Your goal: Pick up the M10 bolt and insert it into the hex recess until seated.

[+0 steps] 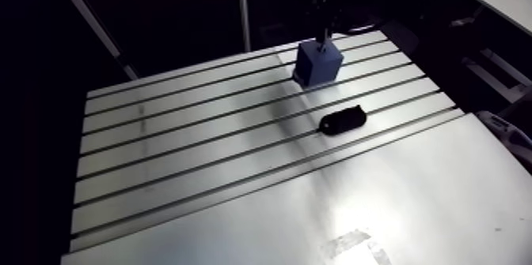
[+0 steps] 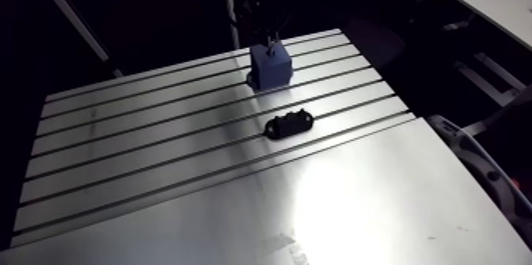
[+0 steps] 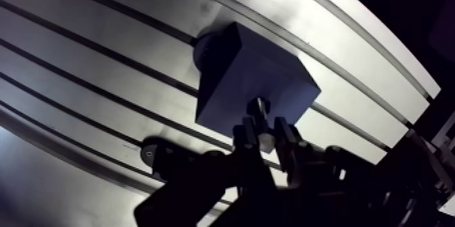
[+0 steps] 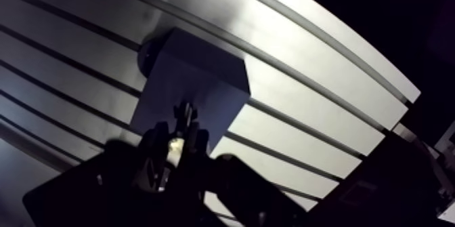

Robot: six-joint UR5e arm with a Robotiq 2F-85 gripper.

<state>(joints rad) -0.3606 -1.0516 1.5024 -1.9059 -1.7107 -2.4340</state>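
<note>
Bolt (image 3: 260,107) over blue block (image 3: 233,67) (in end effector (image 3: 265,135))

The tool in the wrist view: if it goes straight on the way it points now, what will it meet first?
Probably the top of the blue block, touched by the bolt that the tool grips; the gap is unclear.

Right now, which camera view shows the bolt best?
The wrist view. There the bolt shows close, held in the gripper, its end over the blue block. In the arm view it is only a small pale sliver just above the block.
</note>
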